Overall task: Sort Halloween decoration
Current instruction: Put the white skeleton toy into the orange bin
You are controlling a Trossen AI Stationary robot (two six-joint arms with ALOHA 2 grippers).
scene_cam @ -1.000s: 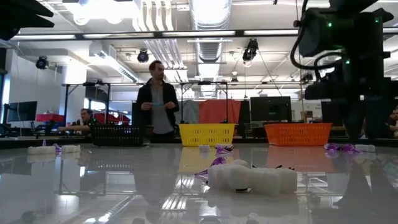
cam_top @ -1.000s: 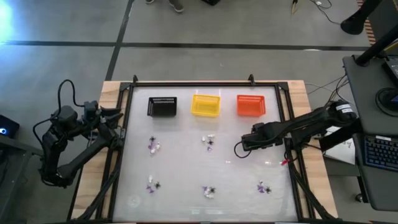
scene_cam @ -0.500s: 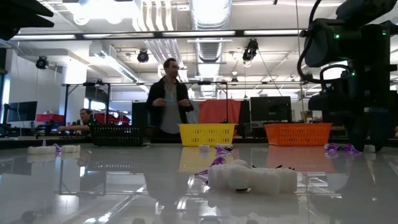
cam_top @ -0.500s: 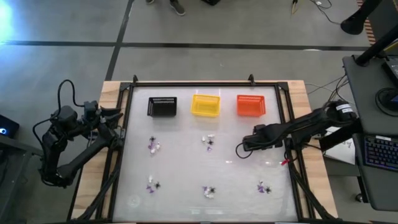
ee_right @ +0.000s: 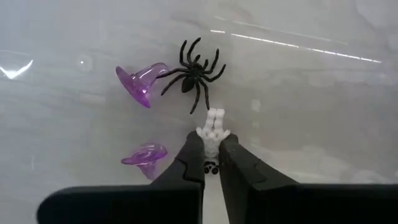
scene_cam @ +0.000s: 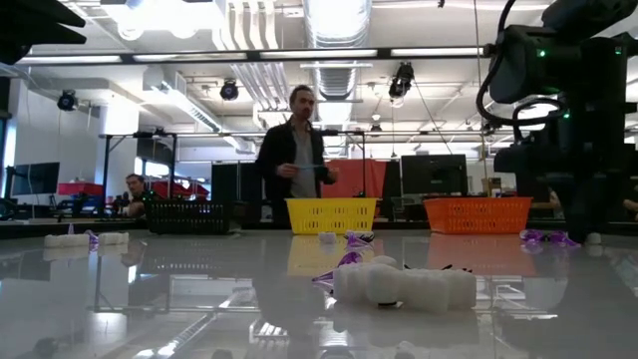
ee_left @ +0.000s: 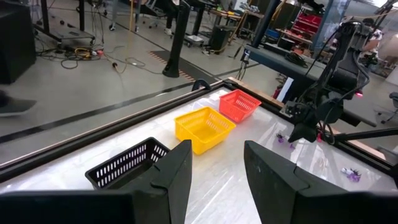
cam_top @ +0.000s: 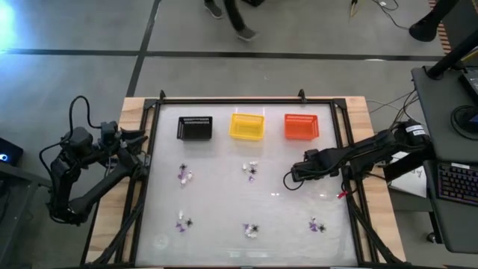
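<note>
The Halloween decoration lies in small clusters of purple, black and white trinkets (cam_top: pixel 252 170) on the glossy table. My right gripper (ee_right: pixel 211 163) points down over the right far cluster and is shut on a white skeleton trinket (ee_right: pixel 213 129). A black spider (ee_right: pixel 194 73) and two purple hats (ee_right: pixel 142 84) lie on the table just beyond it. In the high view the right gripper (cam_top: pixel 299 175) hides that cluster. My left gripper (ee_left: pixel 217 168) waits open above the table's left edge (cam_top: pixel 138 149). My right gripper pinches the white skeleton trinket by its near end (ee_right: pixel 212 144) between the two fingertips (ee_right: pixel 194 155), coming from above and pointing down. The trinket sticks out past the fingertips. In the low view a white bit (scene_cam: pixel 595 237) shows at table level beside the arm; whether it is lifted clear I cannot tell.
Black basket (cam_top: pixel 195 128), yellow basket (cam_top: pixel 247 126) and orange basket (cam_top: pixel 302 126) stand in a row at the far edge. Other clusters lie at left (cam_top: pixel 184 175) and along the near side (cam_top: pixel 251 230). A raised frame (cam_top: pixel 153 187) borders the table. A person (scene_cam: pixel 297 150) stands beyond.
In the low view my right arm has moved down a little and now covers more of the white piece beside the purple trinkets. The trinket clusters have stayed put. The person behind the table has walked to the right.
</note>
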